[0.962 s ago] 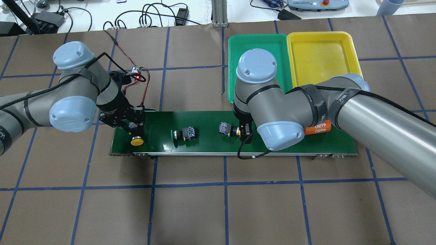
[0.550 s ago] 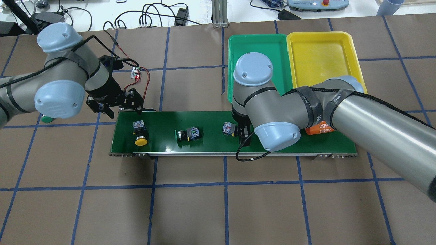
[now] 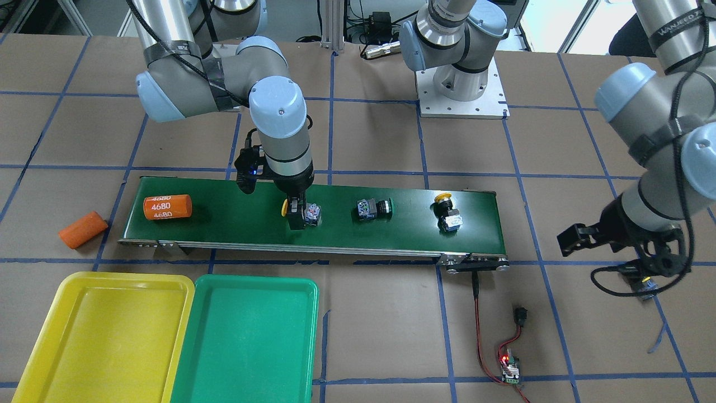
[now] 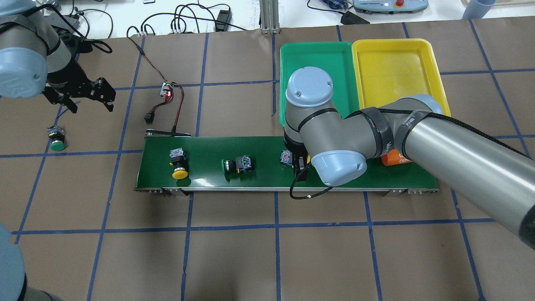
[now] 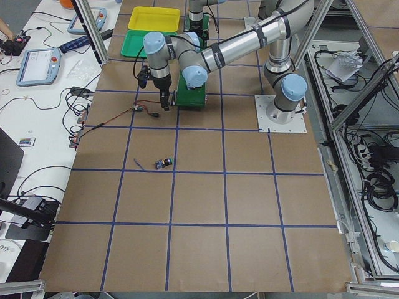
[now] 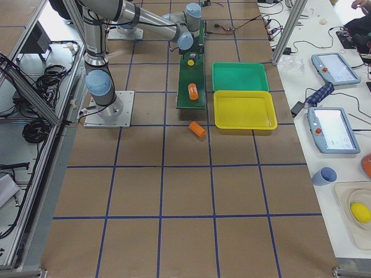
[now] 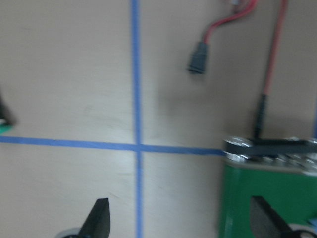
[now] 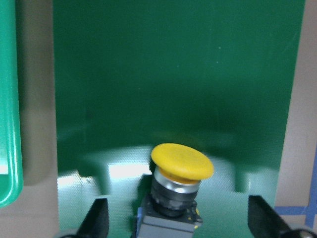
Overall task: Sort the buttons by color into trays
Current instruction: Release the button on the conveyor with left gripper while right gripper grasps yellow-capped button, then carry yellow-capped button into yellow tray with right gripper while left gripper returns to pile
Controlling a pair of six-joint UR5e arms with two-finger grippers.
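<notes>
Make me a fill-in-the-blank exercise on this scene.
1. The conveyor belt carries ___ buttons.
2. The right gripper straddles a button with a ___ cap.
3. The stray button lying off the belt has a ___ cap.
Missing words: three; yellow; green.

My right arm (image 4: 439,142) reaches in across the desk (image 4: 267,259), elbow folded and wrist turned straight down. My right claw (image 4: 299,166) sits low, its fingers (image 8: 99,220) spread wide apart in the wrist view. My left arm (image 4: 25,62) is set out to my far left, and my left claw (image 4: 90,104) hangs above the desk, pointing down, its two fingers parted just as widely.
</notes>
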